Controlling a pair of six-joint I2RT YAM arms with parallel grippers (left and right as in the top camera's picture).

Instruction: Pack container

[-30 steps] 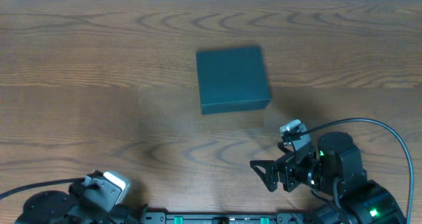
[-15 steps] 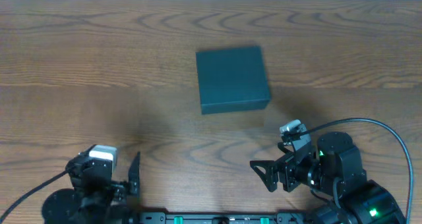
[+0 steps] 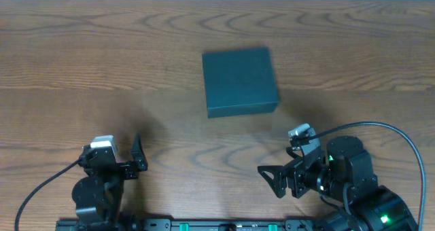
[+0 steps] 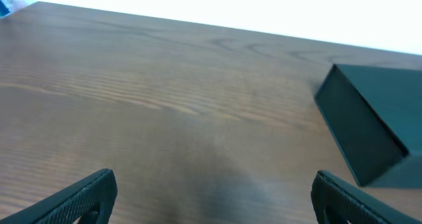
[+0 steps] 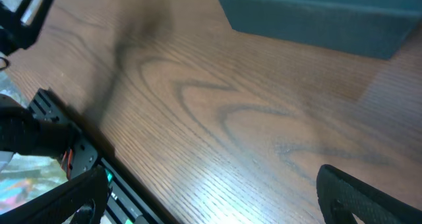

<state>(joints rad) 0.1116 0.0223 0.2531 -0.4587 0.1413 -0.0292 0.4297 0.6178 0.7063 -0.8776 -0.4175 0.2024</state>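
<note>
Dark green, matte, squarish: the container [image 3: 240, 81], parked a bit above centre in the overhead frame. Flat on the wood-grain table [image 3: 102, 54], lid down as far as can be told. Well apart from both arms.

Over in the left wrist view, the left gripper [image 4: 214, 184] spread wide and released, dark fingertips [image 4: 92, 191] poking in at the two bottom corners, gripping nothing. Box at the right edge of that frame, one corner toward the camera.

Lower right of the overhead frame: the right gripper [image 3: 270, 180], aimed toward the left side, likewise splayed wide and holding nothing. Black cable [image 3: 401, 132] arcing over that arm. In the right wrist view, box side running across the top right, and the black base rail [image 5: 72, 151] with green bits down at lower left.
</note>
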